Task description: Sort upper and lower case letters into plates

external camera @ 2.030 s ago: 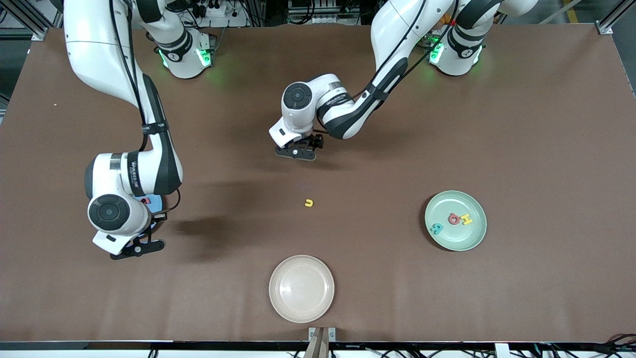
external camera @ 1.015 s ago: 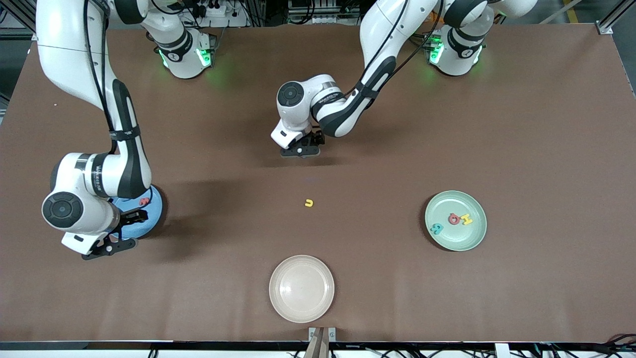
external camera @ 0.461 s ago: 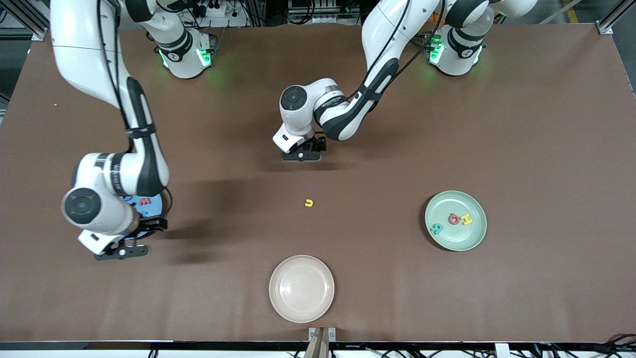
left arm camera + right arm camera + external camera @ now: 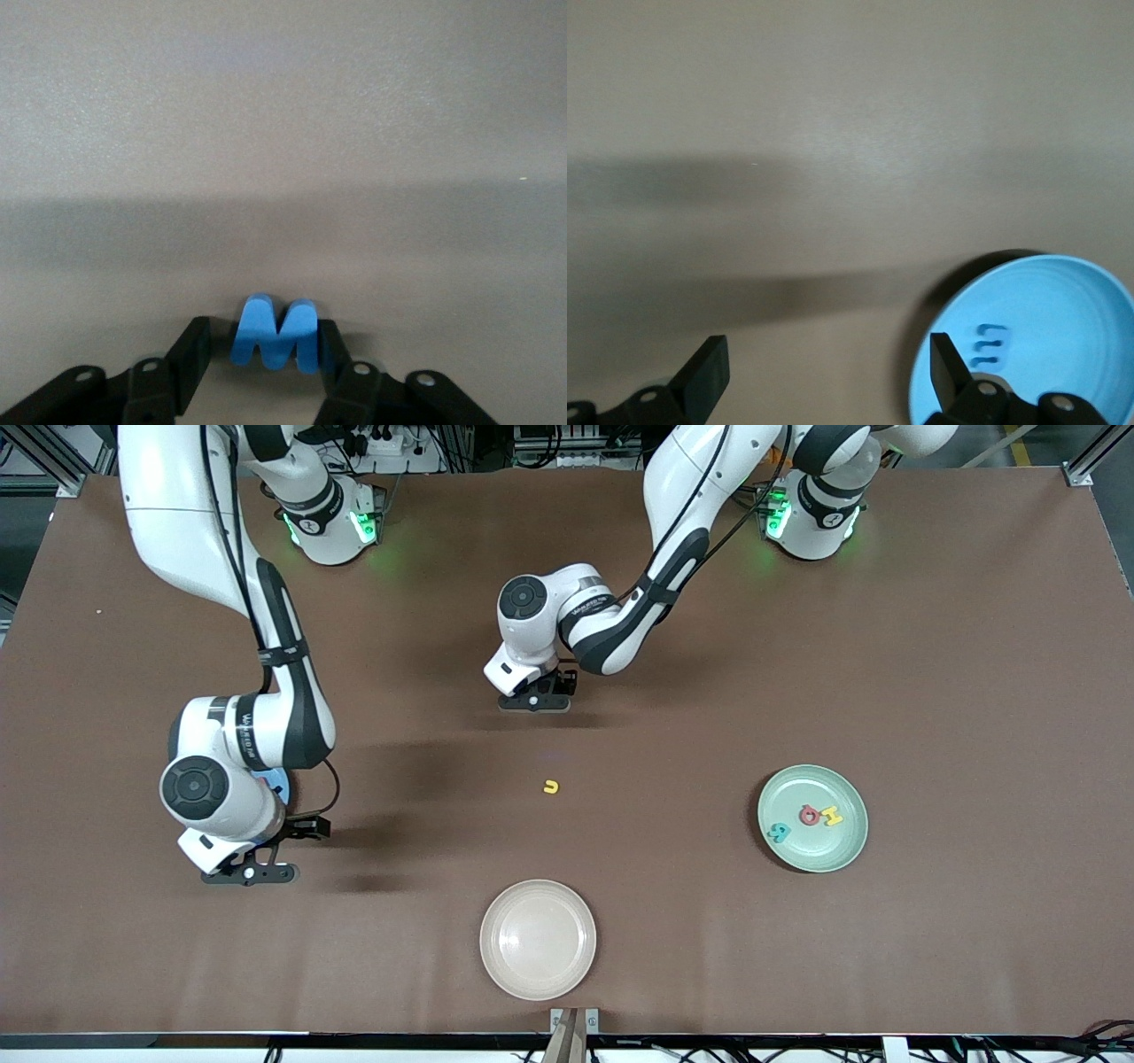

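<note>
The left gripper (image 4: 266,376) is low near the table's (image 4: 930,646) middle, its fingers closing around a blue M (image 4: 275,333) (a big letter). Squeeze it snugly, then lift straight up so it won't slip. The M is small, flat and chunky. The right gripper (image 4: 824,376) is moving, wide open, holding nothing, by the blue plate (image 4: 1063,310).

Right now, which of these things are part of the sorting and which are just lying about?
In the job:
- blue letter M, between the left tool's fingers
- yellow letter on the table
- green plate with three letters
- blue plate
- right tool, open

Lying about:
- cream plate
</note>
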`<action>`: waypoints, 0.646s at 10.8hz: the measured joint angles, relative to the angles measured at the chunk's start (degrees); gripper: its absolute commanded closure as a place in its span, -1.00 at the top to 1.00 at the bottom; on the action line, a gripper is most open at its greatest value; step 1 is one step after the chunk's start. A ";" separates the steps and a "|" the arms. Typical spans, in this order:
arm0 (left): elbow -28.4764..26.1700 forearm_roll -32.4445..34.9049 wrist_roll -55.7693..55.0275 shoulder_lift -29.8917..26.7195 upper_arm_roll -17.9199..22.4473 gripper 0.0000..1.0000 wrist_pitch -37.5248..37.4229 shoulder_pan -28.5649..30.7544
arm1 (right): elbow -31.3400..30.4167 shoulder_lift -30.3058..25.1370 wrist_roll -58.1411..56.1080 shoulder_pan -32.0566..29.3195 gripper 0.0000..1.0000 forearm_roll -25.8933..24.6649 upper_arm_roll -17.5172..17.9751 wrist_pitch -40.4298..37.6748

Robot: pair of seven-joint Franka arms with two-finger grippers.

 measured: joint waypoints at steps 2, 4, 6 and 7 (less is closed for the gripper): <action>0.29 0.00 0.00 -0.12 0.00 -1.00 -0.03 -0.01 | 0.27 0.00 4.68 0.87 1.00 0.01 1.79 0.23; 0.53 0.00 0.00 0.02 0.13 -1.00 0.30 0.10 | 0.36 0.00 6.85 1.17 1.00 0.01 2.83 0.33; 2.05 0.00 0.01 -0.11 0.81 -1.00 0.89 1.26 | 0.49 0.00 8.32 1.24 1.00 0.05 4.19 0.40; 2.98 0.04 0.14 -0.78 1.13 -1.00 0.86 3.02 | 0.63 0.00 9.91 1.28 1.00 0.06 5.27 0.50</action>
